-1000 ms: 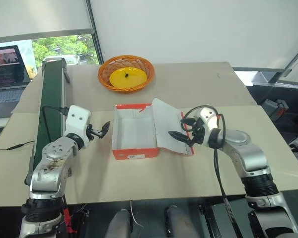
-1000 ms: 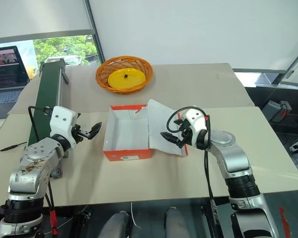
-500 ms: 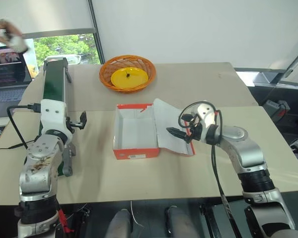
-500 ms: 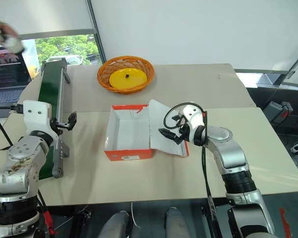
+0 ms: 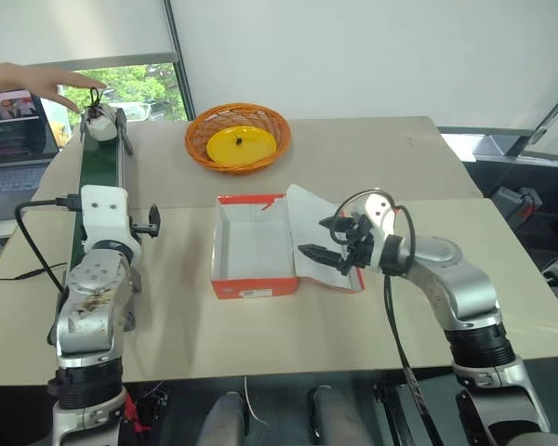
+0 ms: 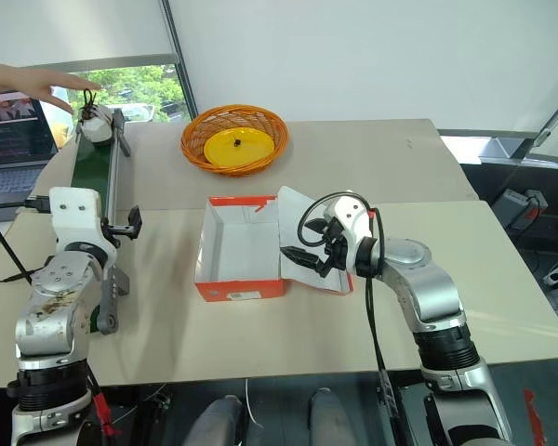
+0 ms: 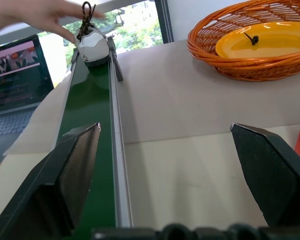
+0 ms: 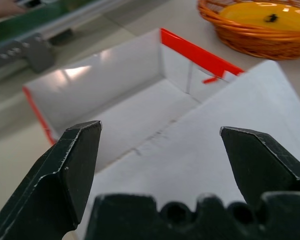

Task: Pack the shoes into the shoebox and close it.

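The red-orange shoebox (image 5: 251, 249) stands open and empty at the table's middle, its white-lined lid (image 5: 325, 265) lying flat to the right. One small white shoe (image 5: 99, 123) with dark laces rests on the far end of the green conveyor (image 5: 93, 167), a person's hand (image 5: 28, 82) touching its laces. My left gripper (image 5: 153, 221) is open beside the conveyor's near half, pointing along it toward the shoe (image 7: 91, 42). Above the lid, my right gripper (image 5: 318, 238) is open and empty, aimed at the box interior (image 8: 120, 105).
An orange wicker basket (image 5: 237, 136) with a yellow plate sits behind the box. A laptop (image 5: 5, 139) stands far left past the conveyor. Two tables meet in a seam running behind the box.
My left arm swung left, from beside the box to the conveyor. A person's hand came in and set a shoe on the belt's far end. My right gripper shifted slightly left over the lid.
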Robot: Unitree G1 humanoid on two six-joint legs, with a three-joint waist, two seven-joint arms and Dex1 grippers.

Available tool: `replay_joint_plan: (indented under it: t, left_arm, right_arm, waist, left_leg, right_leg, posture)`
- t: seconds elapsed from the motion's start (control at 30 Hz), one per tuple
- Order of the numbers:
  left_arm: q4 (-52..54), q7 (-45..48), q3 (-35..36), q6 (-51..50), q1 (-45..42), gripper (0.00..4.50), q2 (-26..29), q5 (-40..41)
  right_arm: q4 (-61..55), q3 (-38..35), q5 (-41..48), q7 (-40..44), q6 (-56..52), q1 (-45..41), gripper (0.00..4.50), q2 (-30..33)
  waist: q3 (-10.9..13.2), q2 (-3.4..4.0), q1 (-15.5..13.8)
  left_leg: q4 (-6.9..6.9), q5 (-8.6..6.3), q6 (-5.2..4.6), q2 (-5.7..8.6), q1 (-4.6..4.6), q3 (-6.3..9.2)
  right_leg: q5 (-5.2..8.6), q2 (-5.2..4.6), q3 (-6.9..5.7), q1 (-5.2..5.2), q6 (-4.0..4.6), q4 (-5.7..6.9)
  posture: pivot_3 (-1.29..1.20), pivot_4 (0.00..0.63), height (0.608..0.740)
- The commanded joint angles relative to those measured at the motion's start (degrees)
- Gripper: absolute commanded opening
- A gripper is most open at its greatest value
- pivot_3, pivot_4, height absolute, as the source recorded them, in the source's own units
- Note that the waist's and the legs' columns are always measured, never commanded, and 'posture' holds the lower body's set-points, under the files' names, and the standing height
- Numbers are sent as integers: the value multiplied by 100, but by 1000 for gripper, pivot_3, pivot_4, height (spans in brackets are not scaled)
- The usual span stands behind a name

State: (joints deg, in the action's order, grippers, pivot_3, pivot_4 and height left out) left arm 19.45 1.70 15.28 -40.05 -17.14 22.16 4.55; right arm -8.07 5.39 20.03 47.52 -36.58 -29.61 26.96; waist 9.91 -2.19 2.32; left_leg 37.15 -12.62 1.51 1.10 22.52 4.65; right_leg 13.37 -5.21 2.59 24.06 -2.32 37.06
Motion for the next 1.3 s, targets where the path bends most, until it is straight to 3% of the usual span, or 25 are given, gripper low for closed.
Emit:
replay_joint_plan:
  t: [0.03, 0.43, 0.57, 0.83, 1.3]
  left_arm:
    - [287, -232, 220, 33, 111, 4500, 68, -235]
    - [539, -480, 985, -175, 440, 4500, -178, -55]
    - [-183, -528, 1266, 272, 128, 4500, -163, 70]
    - [-1397, -563, 963, 737, -485, 4500, -187, 17]
    - [-3413, -491, 1132, 1279, -1504, 4500, 108, 362]
  right_arm:
    - [-96, -104, 271, 272, 12, -274, 4464, 82]
    - [302, -340, 839, 687, 412, -1126, 4464, -387]
    - [187, -273, 830, 619, 342, -1126, 4464, -436]
    - [-281, -244, 936, 318, 65, -1005, 4464, -428]
    - [-655, -292, 972, -12, -190, -760, 4464, -268]
  waist:
    - [0, 0, 15]
    - [0, -1, -23]
    - [0, -1, -26]
    - [-1, -1, -24]
    - [-1, -2, -19]
  left_leg:
    - [0, 0, 0, 0, 0, 0]
    - [0, 0, 0, -1, -1, 0]
    - [0, 0, 0, -1, -2, 1]
    - [0, 0, 1, 0, 1, 1]
    - [-2, 0, 2, 1, 2, 2]
  right_leg:
    - [0, 0, 0, 1, 0, 0]
    - [-1, -1, -3, 1, 2, 0]
    - [-1, -1, -5, 1, 2, 1]
    - [-2, -3, -6, 5, 4, 2]
    - [-3, -4, -10, 8, 4, 4]
  posture:
    - [0, 150, 740]
    - [0, 150, 740]
    - [0, 150, 740]
    - [0, 150, 740]
    - [0, 150, 740]
